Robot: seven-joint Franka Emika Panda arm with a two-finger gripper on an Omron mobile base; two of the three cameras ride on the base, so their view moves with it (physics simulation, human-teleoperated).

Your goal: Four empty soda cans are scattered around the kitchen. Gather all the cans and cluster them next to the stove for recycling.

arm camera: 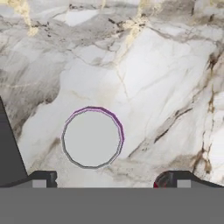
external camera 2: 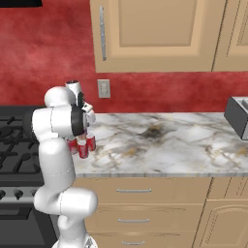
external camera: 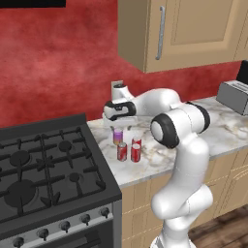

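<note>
Purple can [arm camera: 92,138], centre-left of hand view, between our wide-open gripper [arm camera: 107,179] fingertips: we should descend and close on it, sparing neighbouring red cans [external camera: 129,152].

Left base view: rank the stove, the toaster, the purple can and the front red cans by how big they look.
1. stove, by far
2. toaster, cut off by the frame edge
3. purple can and two front red cans: alike, too close to rank
</note>
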